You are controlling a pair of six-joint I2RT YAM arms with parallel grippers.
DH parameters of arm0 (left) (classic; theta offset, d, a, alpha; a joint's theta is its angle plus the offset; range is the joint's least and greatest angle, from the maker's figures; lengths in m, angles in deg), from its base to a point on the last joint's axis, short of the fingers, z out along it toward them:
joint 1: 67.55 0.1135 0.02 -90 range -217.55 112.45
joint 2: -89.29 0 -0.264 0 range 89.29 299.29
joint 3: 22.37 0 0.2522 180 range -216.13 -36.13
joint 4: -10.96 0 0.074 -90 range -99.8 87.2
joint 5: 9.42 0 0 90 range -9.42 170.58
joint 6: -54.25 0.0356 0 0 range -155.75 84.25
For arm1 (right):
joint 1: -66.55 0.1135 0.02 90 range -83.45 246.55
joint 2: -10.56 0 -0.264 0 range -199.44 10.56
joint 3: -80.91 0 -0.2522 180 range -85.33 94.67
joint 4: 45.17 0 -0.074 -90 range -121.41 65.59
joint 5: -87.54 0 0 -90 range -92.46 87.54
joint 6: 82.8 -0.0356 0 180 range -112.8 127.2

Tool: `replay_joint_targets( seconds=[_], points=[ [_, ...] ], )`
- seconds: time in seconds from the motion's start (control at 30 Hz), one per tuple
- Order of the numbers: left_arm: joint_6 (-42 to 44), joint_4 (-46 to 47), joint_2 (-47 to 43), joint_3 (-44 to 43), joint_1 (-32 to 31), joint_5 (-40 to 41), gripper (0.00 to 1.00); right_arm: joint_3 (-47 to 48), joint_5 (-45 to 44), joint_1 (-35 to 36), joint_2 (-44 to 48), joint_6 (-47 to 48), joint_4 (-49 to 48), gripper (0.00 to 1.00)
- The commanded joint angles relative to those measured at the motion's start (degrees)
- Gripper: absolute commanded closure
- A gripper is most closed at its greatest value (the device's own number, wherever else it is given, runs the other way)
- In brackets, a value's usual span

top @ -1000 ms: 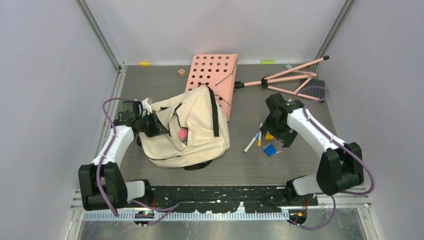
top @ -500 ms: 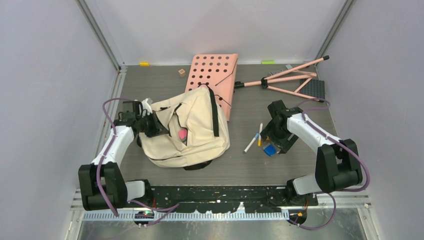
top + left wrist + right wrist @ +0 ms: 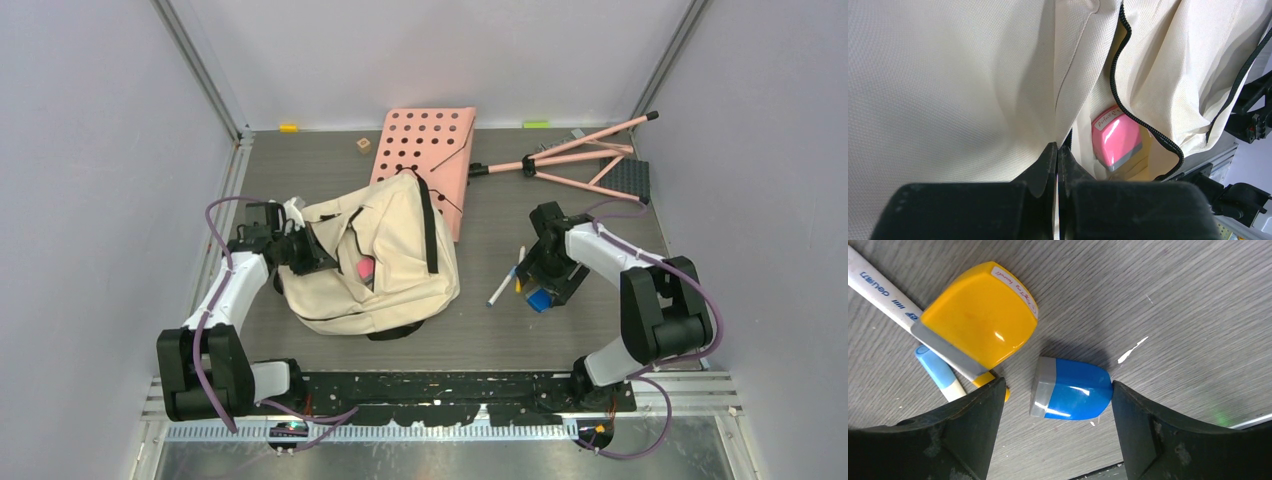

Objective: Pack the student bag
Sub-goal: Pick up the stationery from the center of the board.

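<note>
The right arm has drawn in and dropped over the blue stamp. The right fingers stand spread either side of it, not gripping. The left fingers, pressed together, pinch the mouth of the bag, which lies left of centre. The next move is likely to close, lift and carry. The desk is grey wood-grain, with pale walls around.

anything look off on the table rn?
Yes: the pink tripod stand lies toppled at the far right. The perforated pink board lies flat, with the student bag overlapping its near edge. A yellow bit, a wooden cube and a green bit sit stray near the back wall.
</note>
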State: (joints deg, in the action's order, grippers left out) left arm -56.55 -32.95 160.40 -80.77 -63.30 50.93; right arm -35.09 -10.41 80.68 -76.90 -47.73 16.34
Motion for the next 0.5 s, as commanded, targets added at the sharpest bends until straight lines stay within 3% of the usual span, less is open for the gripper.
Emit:
replay_joint_targets(
  seconds=[0.0, 0.3, 0.47],
  points=[
    [0.4, -0.2, -0.5, 0.5, 0.5, -0.6, 1.0, -0.5, 1.0, -0.2, -1.4, 1.1, -1.7, 0.19],
    [0.6, -0.4, -0.4, 0.4, 0.5, -0.3, 1.0, -0.7, -1.1, -0.1, -1.6, 2.2, -3.4, 0.38],
    [0.7, -0.4, -0.6, 0.4, 0.5, -0.2, 1.0, 0.1, -4.0, 2.4, 6.4, 2.2, -3.1, 0.54]
  ],
)
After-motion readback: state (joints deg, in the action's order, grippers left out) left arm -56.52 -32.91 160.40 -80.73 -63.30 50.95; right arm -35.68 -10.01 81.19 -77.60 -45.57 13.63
